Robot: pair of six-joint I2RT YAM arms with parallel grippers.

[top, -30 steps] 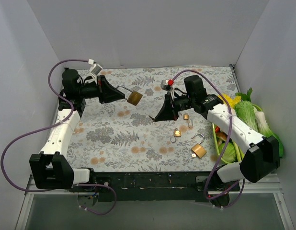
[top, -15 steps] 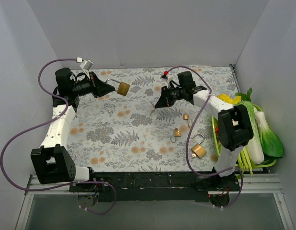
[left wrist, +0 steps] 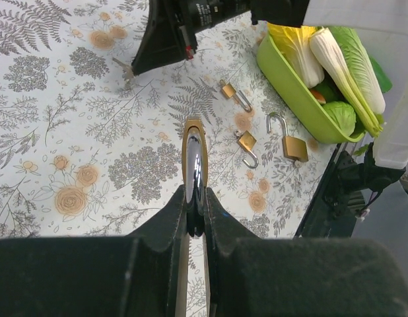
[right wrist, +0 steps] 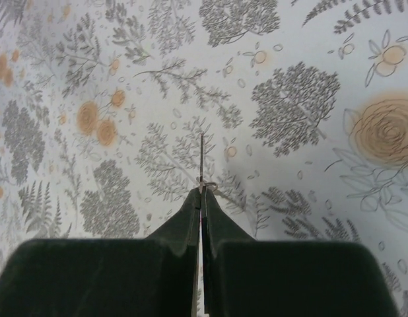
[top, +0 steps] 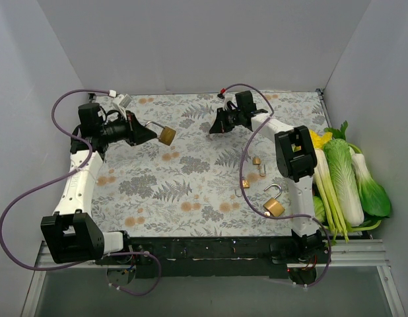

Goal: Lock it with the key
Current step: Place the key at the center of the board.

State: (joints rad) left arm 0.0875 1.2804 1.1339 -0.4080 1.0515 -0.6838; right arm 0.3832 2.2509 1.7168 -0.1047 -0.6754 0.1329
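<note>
- While your left gripper (left wrist: 195,212) pinches a brass padlock (left wrist: 194,155) by its shackle, your right gripper (right wrist: 199,197) pinches the thin key (right wrist: 201,158).
- Both hang above the floral mat (top: 191,188).

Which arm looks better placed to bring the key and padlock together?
Probably the right. The right claw pinches the thin key, tip sticking out, and can carry it over. The left claw grips a brass padlock above the table, apart from the key.

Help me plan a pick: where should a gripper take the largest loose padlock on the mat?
Its brass body, from straight above, fingers across the side edges: it lies flat, and the open shackle is thin and would likely swivel.
</note>
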